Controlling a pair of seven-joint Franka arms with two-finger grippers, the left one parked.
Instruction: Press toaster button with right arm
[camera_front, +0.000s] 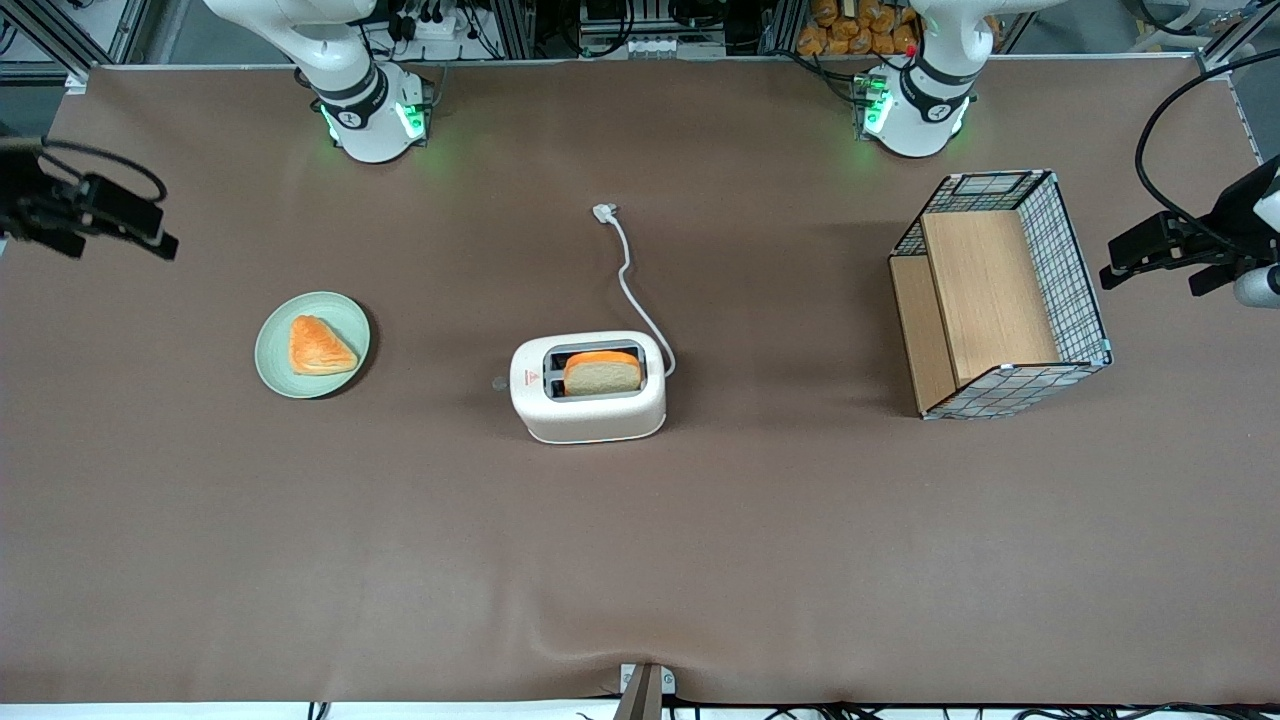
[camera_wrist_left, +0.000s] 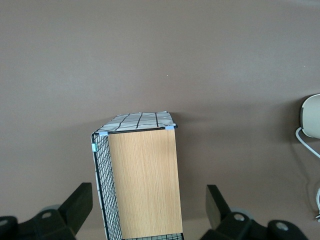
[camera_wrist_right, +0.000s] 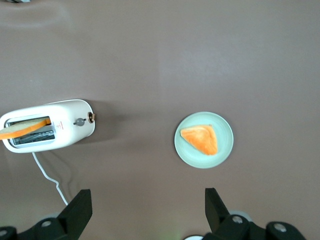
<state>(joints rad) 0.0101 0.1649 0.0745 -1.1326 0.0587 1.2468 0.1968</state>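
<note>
Spanning the whole scene, brown table (camera_front: 640, 560); wire basket (camera_front: 1005, 295) with wooden panels toward the parked arm's end; white toaster (camera_front: 588, 388) mid-table, bread slice (camera_front: 602, 372) in one slot, small red mark on top, not readable; green plate (camera_front: 312, 344) with toast toward the working arm's end; gripper (camera_wrist_right: 147, 212) high above the table near the plate, fingers spread wide, holding nothing; grey button (camera_wrist_right: 79, 121) on the toaster's narrow end facing the plate.

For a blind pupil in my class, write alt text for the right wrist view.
Seen from above, the right arm's gripper, jaws open, hangs high over a brown table. Below lie a white toaster with a bread slice in one slot, the button at its narrow end, and a green plate holding toast.
</note>
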